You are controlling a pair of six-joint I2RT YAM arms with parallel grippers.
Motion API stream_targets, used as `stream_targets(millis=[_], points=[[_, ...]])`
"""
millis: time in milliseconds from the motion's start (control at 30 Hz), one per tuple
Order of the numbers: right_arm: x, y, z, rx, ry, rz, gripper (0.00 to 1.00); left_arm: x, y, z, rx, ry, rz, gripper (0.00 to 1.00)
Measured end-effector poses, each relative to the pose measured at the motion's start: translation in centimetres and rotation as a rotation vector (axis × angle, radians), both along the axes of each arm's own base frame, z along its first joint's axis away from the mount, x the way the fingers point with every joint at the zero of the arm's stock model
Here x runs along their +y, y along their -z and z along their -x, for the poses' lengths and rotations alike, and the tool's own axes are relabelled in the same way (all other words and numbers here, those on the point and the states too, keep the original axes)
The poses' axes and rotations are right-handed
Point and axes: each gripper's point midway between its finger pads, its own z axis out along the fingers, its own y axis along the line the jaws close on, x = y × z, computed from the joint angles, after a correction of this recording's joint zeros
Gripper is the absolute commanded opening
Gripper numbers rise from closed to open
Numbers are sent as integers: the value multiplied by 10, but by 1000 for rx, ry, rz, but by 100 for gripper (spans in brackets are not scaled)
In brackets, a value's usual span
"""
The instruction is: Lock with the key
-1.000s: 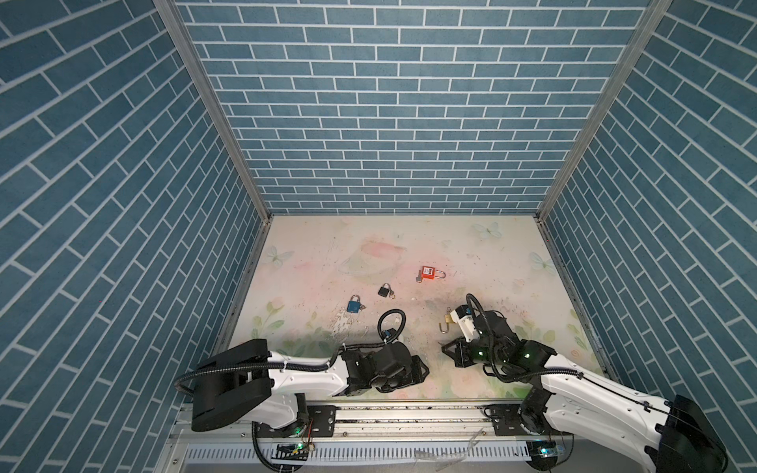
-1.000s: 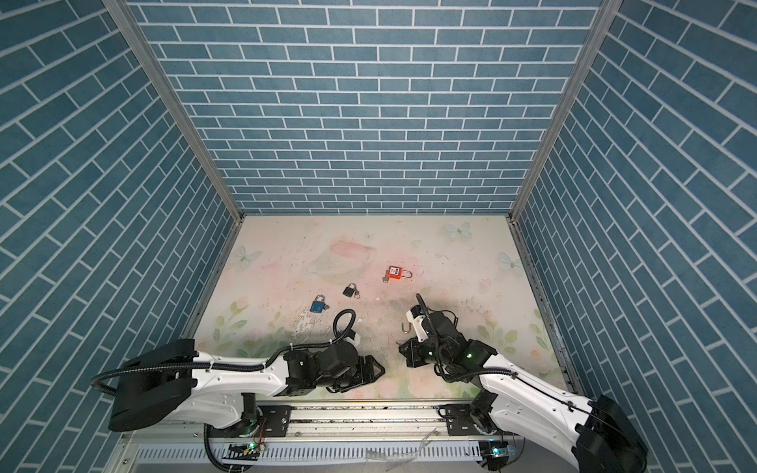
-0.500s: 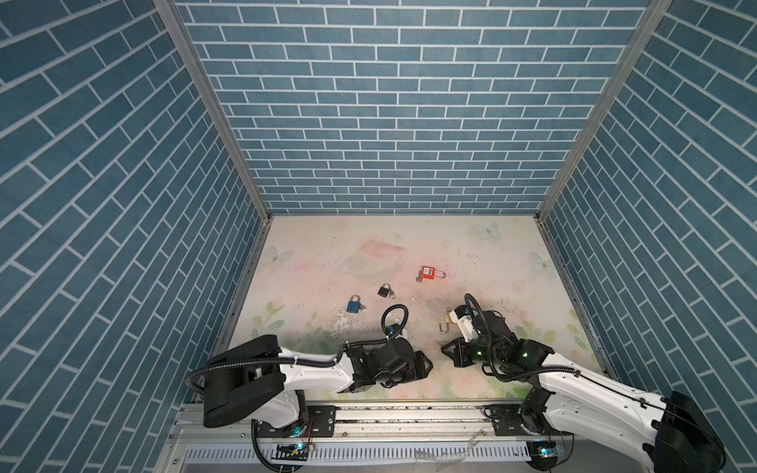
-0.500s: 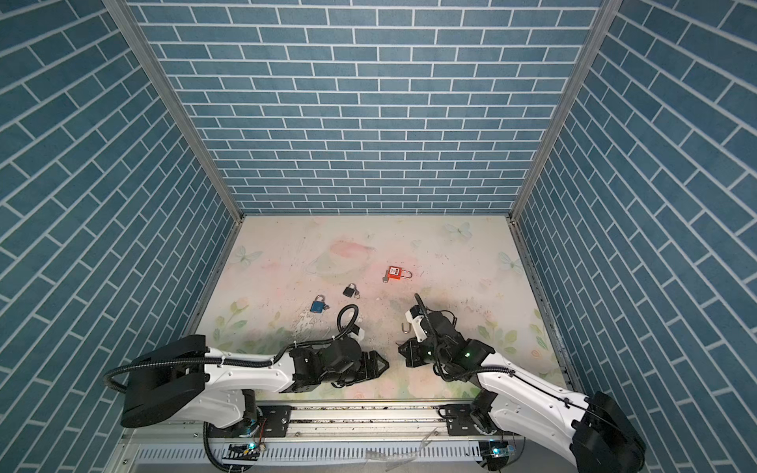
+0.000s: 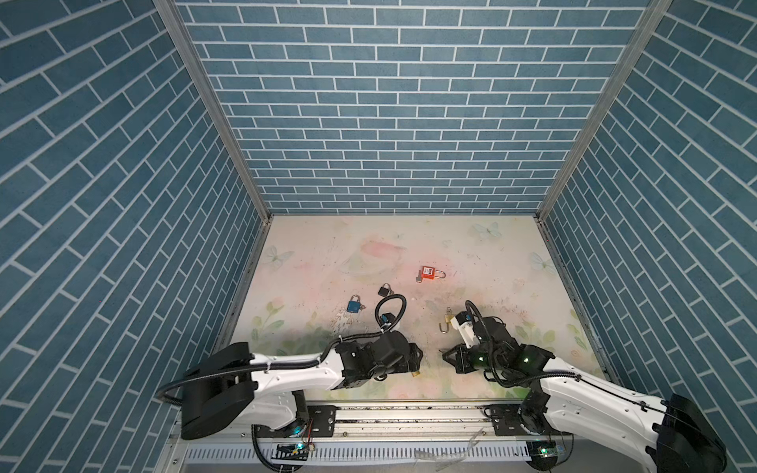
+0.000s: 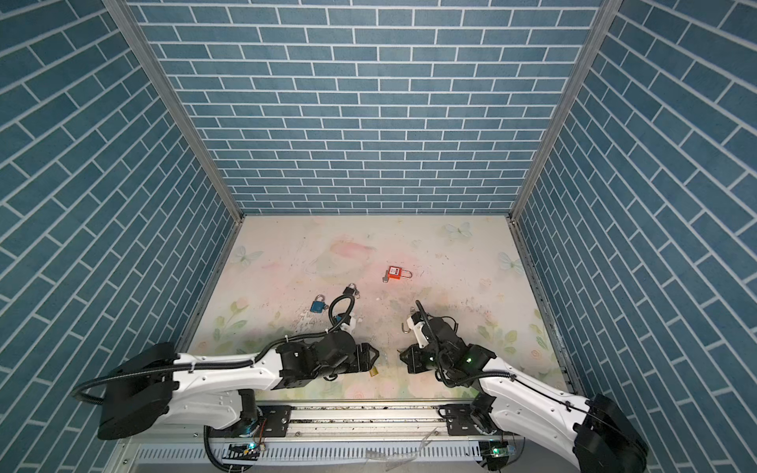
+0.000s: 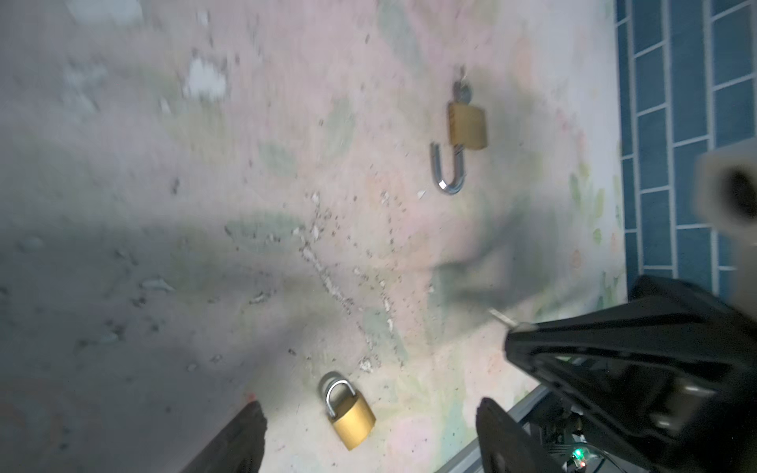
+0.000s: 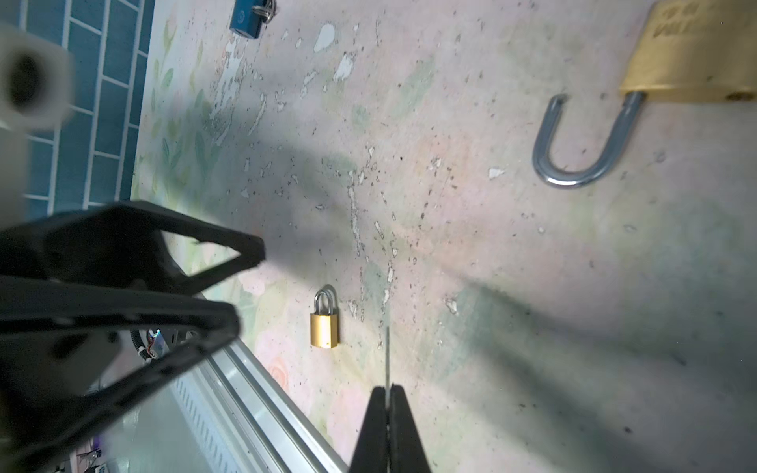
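In both top views the small shut brass padlock [image 5: 415,373] is only a speck at 6 o'clock on the floral table mat [image 5: 491,254], at the tip of the left gripper [image 5: 418,360]. The left wrist view shows it lying flat between that gripper's wide-spread fingers [image 7: 245,434], clear of both. Only the wrist views show the thin silver key [image 8: 387,352], pinched edge-on in the closed right gripper [image 8: 387,387], while the larger brass padlock [image 8: 692,53], at 1 o'clock from the small one, lies with its steel shackle [image 8: 581,159] swung open.
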Motion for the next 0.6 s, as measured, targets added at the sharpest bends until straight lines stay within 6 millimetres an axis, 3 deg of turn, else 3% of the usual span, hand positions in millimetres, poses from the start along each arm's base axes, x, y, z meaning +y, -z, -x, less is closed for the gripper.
stream_targets(millis=[133, 233, 400, 600], points=[[7, 8, 7, 35, -35, 9, 0, 27, -39, -29, -129, -64, 25, 86], [11, 16, 12, 62, -60, 21, 0, 51, -52, -45, -193, -122, 25, 86], [18, 30, 19, 104, -105, 52, 0, 82, -51, -57, -251, -180, 5, 86], [33, 34, 20, 118, -156, 64, 0, 88, -42, -55, -259, -159, -18, 86]])
